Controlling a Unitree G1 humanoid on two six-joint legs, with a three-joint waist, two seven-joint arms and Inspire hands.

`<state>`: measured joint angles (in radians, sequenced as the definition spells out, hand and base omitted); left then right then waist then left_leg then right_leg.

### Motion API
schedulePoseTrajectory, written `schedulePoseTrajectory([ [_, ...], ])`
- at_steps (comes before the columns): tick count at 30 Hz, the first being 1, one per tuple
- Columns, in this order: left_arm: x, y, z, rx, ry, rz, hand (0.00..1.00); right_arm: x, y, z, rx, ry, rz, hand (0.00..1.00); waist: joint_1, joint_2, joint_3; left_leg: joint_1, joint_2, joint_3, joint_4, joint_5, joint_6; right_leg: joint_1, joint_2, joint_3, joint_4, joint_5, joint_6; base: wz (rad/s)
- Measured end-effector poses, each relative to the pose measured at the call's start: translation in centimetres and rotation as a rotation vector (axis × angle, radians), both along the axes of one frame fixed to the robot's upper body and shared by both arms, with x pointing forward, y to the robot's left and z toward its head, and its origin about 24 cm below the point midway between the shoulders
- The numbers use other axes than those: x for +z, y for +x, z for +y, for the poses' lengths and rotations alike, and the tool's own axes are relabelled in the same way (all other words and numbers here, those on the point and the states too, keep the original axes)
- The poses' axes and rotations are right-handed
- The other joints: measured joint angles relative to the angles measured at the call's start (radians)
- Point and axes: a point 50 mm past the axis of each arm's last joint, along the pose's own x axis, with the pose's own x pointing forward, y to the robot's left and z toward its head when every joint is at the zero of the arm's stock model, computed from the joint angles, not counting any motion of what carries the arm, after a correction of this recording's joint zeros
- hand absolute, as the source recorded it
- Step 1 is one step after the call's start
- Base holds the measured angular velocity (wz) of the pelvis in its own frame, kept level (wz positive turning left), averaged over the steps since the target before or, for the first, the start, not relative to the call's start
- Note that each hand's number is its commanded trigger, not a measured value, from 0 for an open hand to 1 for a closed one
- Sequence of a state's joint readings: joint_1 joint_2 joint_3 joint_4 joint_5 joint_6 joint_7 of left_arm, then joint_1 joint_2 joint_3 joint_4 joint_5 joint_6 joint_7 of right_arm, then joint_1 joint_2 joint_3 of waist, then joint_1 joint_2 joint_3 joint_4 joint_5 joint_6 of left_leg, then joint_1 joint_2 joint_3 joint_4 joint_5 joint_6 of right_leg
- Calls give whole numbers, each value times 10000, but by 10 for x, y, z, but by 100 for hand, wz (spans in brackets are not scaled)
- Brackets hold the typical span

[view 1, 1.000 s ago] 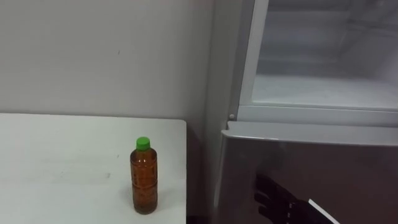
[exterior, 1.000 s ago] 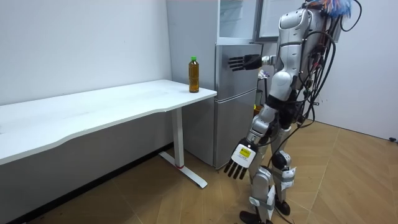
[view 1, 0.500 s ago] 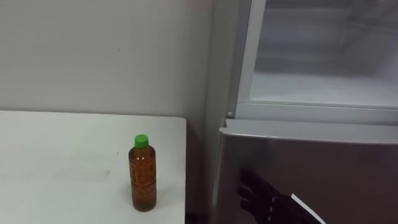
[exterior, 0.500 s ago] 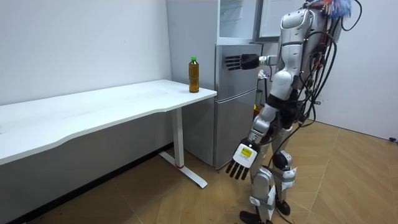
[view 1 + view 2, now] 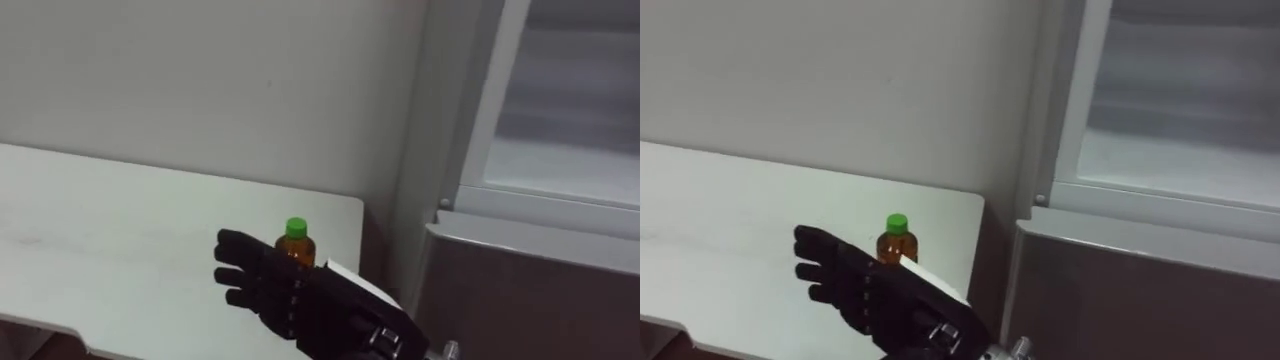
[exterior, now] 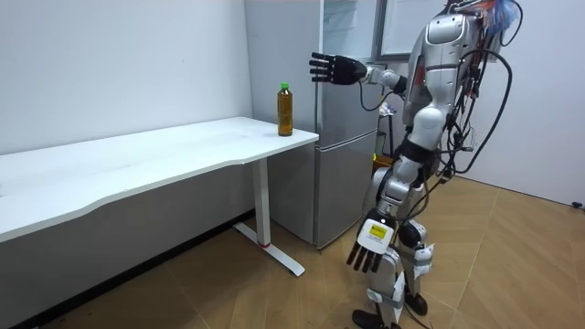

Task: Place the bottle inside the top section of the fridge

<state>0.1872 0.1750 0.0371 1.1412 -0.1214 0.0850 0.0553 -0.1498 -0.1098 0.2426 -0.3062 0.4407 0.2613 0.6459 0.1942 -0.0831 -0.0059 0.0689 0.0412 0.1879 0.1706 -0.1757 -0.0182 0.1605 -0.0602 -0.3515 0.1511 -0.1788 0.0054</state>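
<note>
A brown bottle with a green cap stands upright near the right end of the white table, left of the fridge. My right hand is raised with straight, spread fingers, open and empty. It hangs in front of the bottle's lower part and hides it; I cannot tell the gap between them. In the room view the bottle is at the table corner, and my right hand is in the air to the right of it, in front of the fridge, above the cap. My left hand hangs open beside my leg.
The grey fridge stands right beside the table end, against the wall. Its upper compartment is open, with a pale shelf inside; the lower door is shut. I stand on a wooden floor in front of the fridge.
My right hand rose from low in front of the fridge's lower door and swung left, in front of the bottle. The eye view shifted towards the table. The bottle stayed put.
</note>
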Motion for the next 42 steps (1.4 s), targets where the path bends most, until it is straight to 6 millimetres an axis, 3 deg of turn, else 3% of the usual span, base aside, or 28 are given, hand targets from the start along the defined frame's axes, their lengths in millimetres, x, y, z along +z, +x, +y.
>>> schedulePoseTrajectory([
  [6, -1, 0, -3, -9, -103, 133, 0, -1, -2, 2, 257, -97, -9, 0, 5, 115, 77, -71, -32, -4, 14, -7, 31, -22, -42, -73, -2, -4, 52, 1],
  [19, -1, 6, -5, -180, -129, 44, 0, 1, -2, 1, 178, 331, 185, 0, -91, 230, 80, -211, -27, -25, 212, 5, 56, -45, -53, -96, 2, -11, 66, 0],
  [34, -2, 5, -8, -244, -199, 58, 0, 1, 13, -19, -2955, -280, 65, 0, -384, 339, 80, -197, -21, -3, 298, 5, 99, -62, -97, -94, 163, -10, 69, 0],
  [42, -1, 6, -5, -702, 44, 146, 0, 5, 21, -34, -4622, -61, 166, 0, -520, 244, 51, -264, -123, -81, 334, 48, 160, -13, -181, -274, 33, -63, 122, 5],
])
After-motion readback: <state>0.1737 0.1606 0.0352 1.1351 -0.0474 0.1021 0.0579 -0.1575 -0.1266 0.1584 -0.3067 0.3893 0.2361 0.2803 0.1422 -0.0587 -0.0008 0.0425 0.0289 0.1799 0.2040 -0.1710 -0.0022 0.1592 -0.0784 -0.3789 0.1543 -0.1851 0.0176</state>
